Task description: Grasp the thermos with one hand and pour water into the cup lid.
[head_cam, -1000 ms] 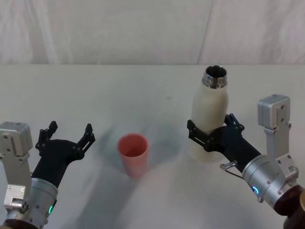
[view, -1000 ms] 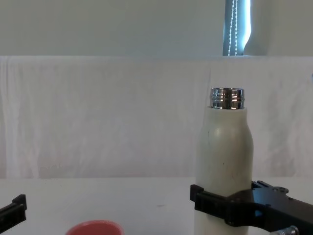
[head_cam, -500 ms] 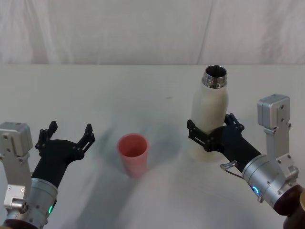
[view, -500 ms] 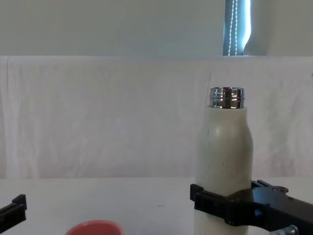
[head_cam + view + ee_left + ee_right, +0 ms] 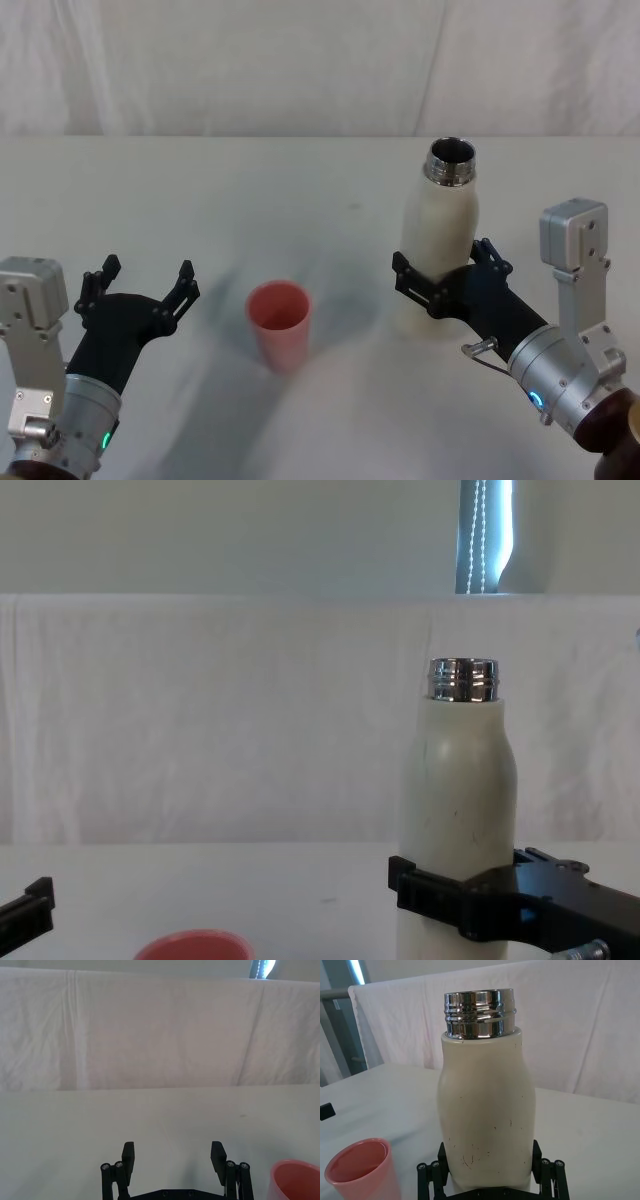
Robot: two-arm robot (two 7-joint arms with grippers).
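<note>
- Standing upright on the white table [image 5: 200,190], the thermos [image 5: 440,240] has no cap on; its chrome mouth shows only a dark inside from the head view, so whether it holds water cannot be told.
- Sitting at about 9 o'clock from the thermos, and well apart from it, the cup lid [image 5: 279,322] stands with its mouth up; its pink inside looks dry and holds nothing.
- Looking at the thermos from the right wrist view, it is a cream-white matte bottle [image 5: 486,1110] with rounded shoulders, a shiny threaded neck and small dark scuffs low on its wall.
- Looking at the cup lid from that same view, it is a small tapered cup [image 5: 362,1169] with a smooth round rim, far shorter than the bottle.
- Gripping the lower body of the thermos, the right gripper [image 5: 442,282] has one black finger pressed on each side of the bottle; from the chest view its fingers [image 5: 425,892] wrap the body.
- Resting at about 9 o'clock from the cup lid, the left gripper [image 5: 140,284] has its fingers spread wide with nothing between them, and touches neither container.
- Comparing with half a second ago, nothing has shifted: the thermos is still upright, the cup lid sits in the same place, and both grippers keep their poses.
</note>
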